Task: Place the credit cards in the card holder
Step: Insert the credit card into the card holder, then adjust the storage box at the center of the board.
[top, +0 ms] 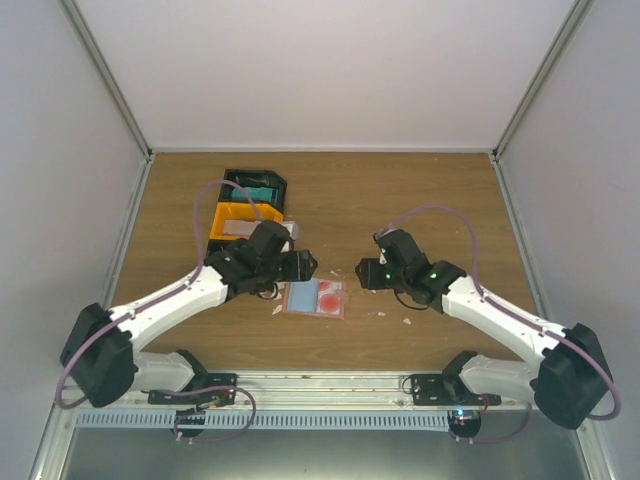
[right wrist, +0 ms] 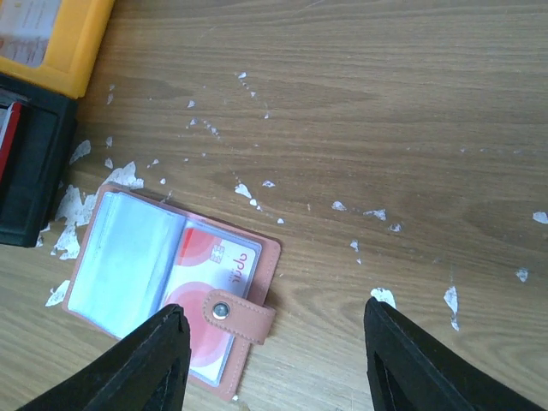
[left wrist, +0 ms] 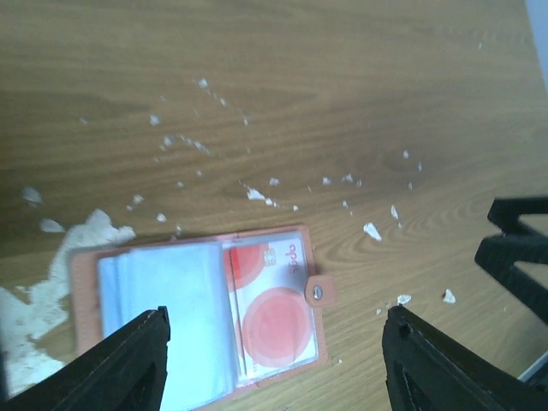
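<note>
Left wrist view, tabletop: L gripper [left wrist: 276,318] hovers w/ fingers spread wide, nothing held. R gripper [right wrist: 274,308] is about half open and empty. The card holder [left wrist: 197,317] lies opened flat on the wooden table [top: 430,200] between the two arms, snap tab sticking out on one side. One card w/ red circles [left wrist: 276,312] already sits in a clear sleeve on the tab side; the other sleeves look empty. The holder reads as light, soft and floppy, and would prob. slide if nudged. Best pinned by its leather rim, not the slick sleeves. White scraps [right wrist: 73,210] litter the wood around it.

Just beyond the holder, a black bin [right wrist: 26,171] shows a red sliver at frame edge; can't tell what. Next, the orange bin [top: 228,222] holds a pale flat item, poss. a card. Farthest, a second black bin [top: 278,183] holds a teal card [top: 256,190]. It is prob. thin, stiff and slippery, and awkward to lift off a bin floor, so pinch it by an edge.
</note>
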